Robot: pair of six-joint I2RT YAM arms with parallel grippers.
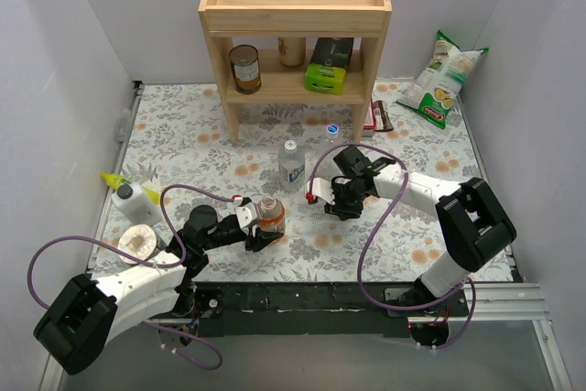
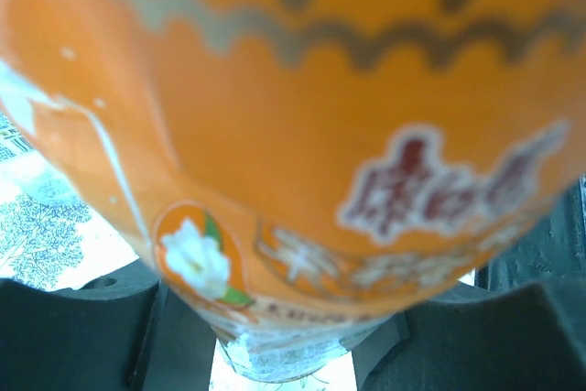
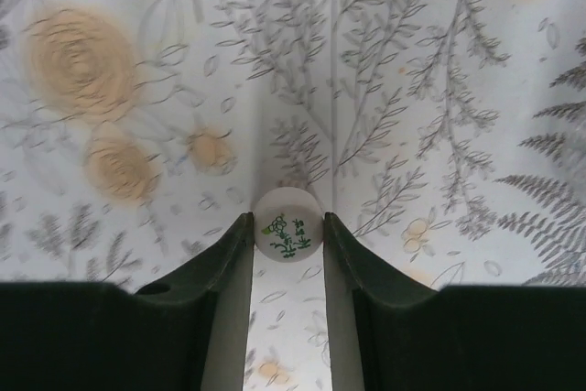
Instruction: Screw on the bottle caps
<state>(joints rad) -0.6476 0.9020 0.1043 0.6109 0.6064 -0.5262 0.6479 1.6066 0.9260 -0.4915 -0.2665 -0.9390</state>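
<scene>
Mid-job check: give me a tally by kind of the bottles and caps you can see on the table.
Drink bottles: 3 - orange bottle, labelled clear bottle, plain clear bottle
Squeeze bottles: 1 - white squeeze bottle
Caps in view: 3 - two white caps, blue cap
Total: 7

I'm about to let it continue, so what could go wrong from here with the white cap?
1. The right claw pinches the white cap only at its very tips, so the cap may pop out when lifted.
2. The labelled bottle stands near the path to the orange bottle in the left claw; the right claw could knock it over.
</scene>
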